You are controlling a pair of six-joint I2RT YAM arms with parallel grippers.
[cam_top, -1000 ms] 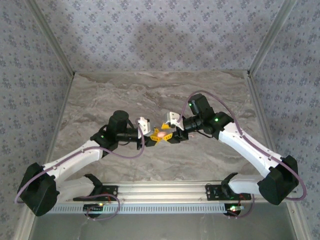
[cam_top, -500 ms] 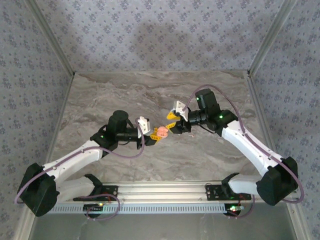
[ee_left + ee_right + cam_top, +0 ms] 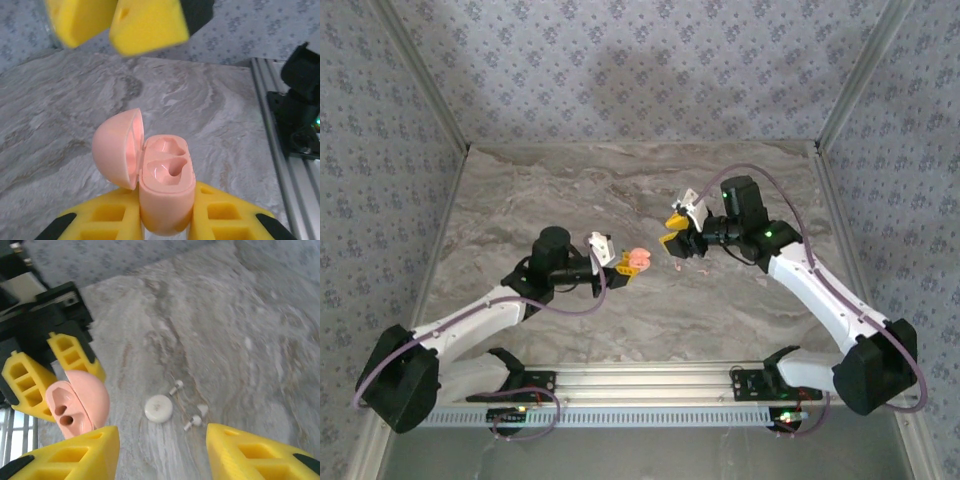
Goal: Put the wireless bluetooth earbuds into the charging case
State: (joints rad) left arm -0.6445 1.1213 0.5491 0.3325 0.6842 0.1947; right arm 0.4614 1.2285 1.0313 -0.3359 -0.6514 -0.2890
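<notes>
1. The left gripper (image 3: 618,263) holds the pink charging case (image 3: 638,259).
2. Its two yellow fingers (image 3: 107,220) are closed tight on the bottom part of the case, one on each side.
3. The lid (image 3: 116,152) of the case is flipped open and leans to one side. Two little pockets show inside the case.
4. The right gripper (image 3: 673,230) is near the case but does not touch it.
5. Its own yellow fingers (image 3: 75,455) are spread wide apart, and nothing is between them.
6. The first earbud (image 3: 175,387) and the second earbud (image 3: 191,422) lie on the grey table (image 3: 225,315). They are tiny and white, and each has a short stem.
7. Both earbuds are outside the case. In the right wrist view they sit on the table in the gap between the open right fingers.
8. A small round pale disc (image 3: 159,408) lies flat on the table just beside the two earbuds.
9. A tiny white bit (image 3: 202,410) lies near the second earbud. It is too small to tell what it is.
</notes>
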